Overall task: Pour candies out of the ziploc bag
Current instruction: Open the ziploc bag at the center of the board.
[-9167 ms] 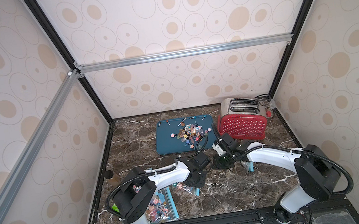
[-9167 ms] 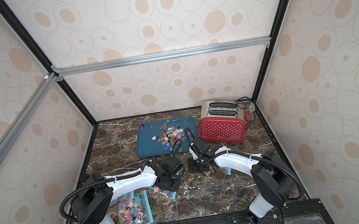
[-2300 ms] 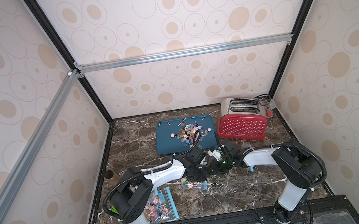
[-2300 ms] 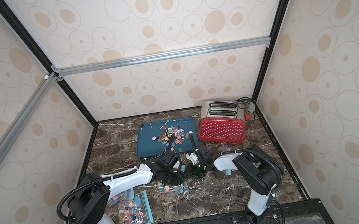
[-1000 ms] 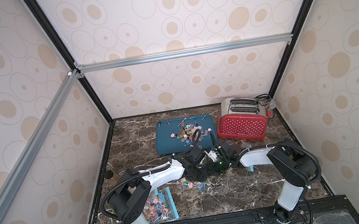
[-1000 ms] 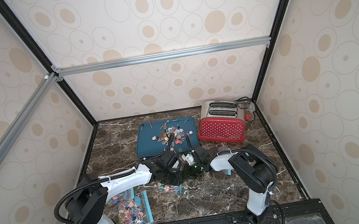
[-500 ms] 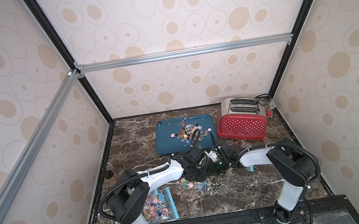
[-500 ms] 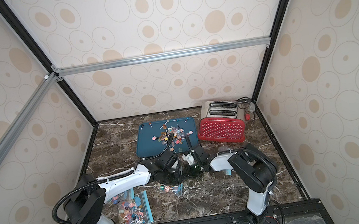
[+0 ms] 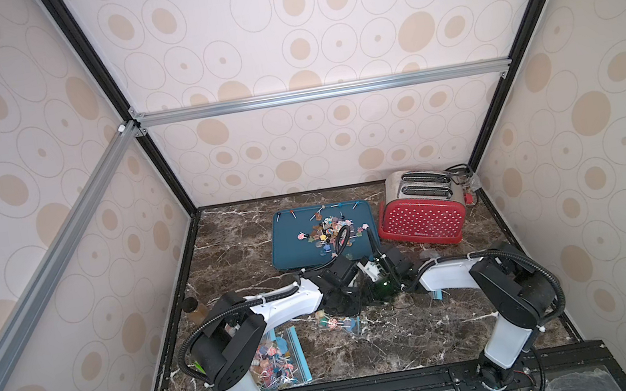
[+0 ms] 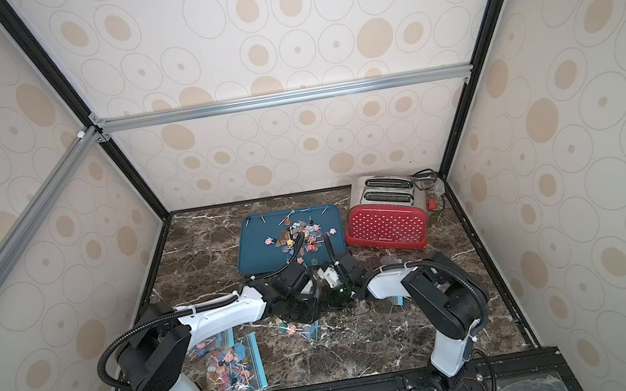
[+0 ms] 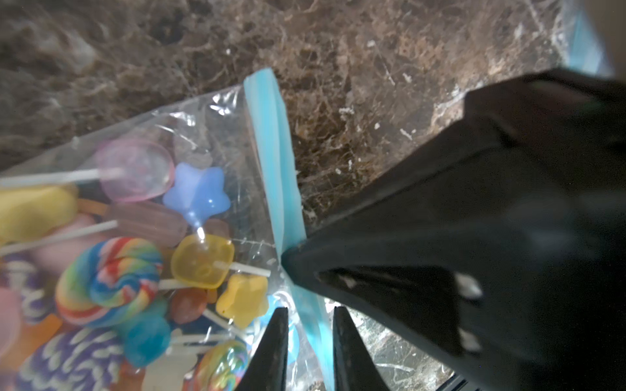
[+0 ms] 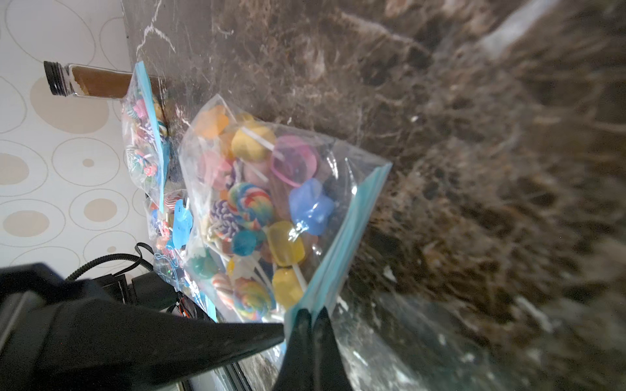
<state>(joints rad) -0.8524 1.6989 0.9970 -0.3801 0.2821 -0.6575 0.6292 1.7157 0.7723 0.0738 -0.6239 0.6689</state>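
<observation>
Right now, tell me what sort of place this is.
Probably a robot test booth staged as a kitchen counter: patterned wall panels on an aluminium frame, a red toaster on the marble-look tabletop, and a left arm and right arm at a ziploc bag of candies.

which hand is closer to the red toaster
Right. The right hand, shut on the ziploc bag, is by the toaster's tray-side front corner; the left hand, at the same bag, is farther to the robot's left, in front of the tray.
</observation>
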